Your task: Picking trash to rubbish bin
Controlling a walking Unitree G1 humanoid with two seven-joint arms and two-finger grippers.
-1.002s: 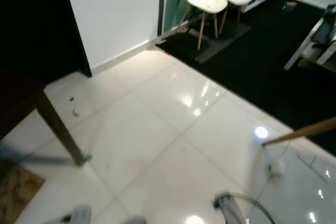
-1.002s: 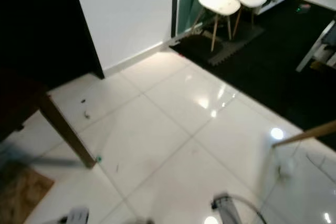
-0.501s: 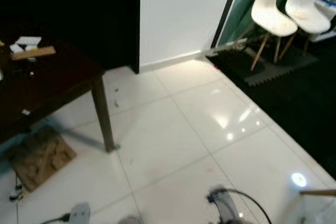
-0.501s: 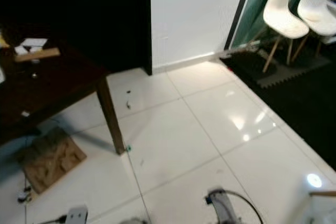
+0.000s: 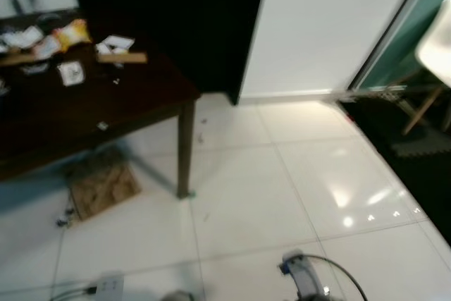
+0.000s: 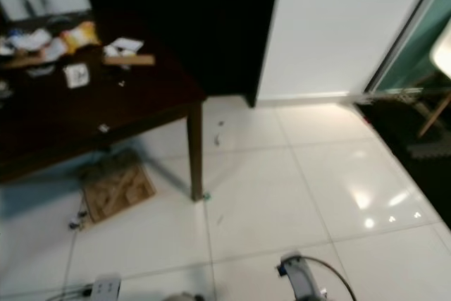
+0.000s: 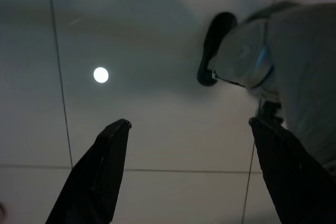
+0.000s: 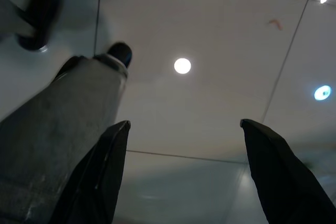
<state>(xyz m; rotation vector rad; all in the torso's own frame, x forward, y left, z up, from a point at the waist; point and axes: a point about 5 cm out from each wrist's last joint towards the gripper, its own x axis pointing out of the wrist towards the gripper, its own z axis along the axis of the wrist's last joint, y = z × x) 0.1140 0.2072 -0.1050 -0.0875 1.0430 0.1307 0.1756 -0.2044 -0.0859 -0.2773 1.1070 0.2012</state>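
Several wrappers and papers, among them a yellow packet (image 5: 72, 32) and a white slip (image 5: 116, 41), lie scattered on a dark wooden table (image 5: 144, 96) at the upper left. A wooden stick (image 5: 122, 57) lies beside them. Small dark scraps (image 5: 202, 129) dot the tiles past the table leg. My left gripper (image 7: 190, 123) hangs open over the white floor, nothing between its fingers, my grey leg and dark foot (image 7: 214, 45) beside it. My right gripper (image 8: 185, 124) is likewise open above bare tiles.
A flattened cardboard piece (image 5: 103, 182) lies under the table, and a pale part of my left arm with cable shows at the near left. A white wall (image 5: 331, 26) and dark doorway stand behind. A white chair (image 5: 437, 41) and black mat (image 5: 416, 142) are at the right.
The whole view has swung left: the table with its litter has come into view, and the chairs and black mat have slid to the right edge. Both arms still hang low.
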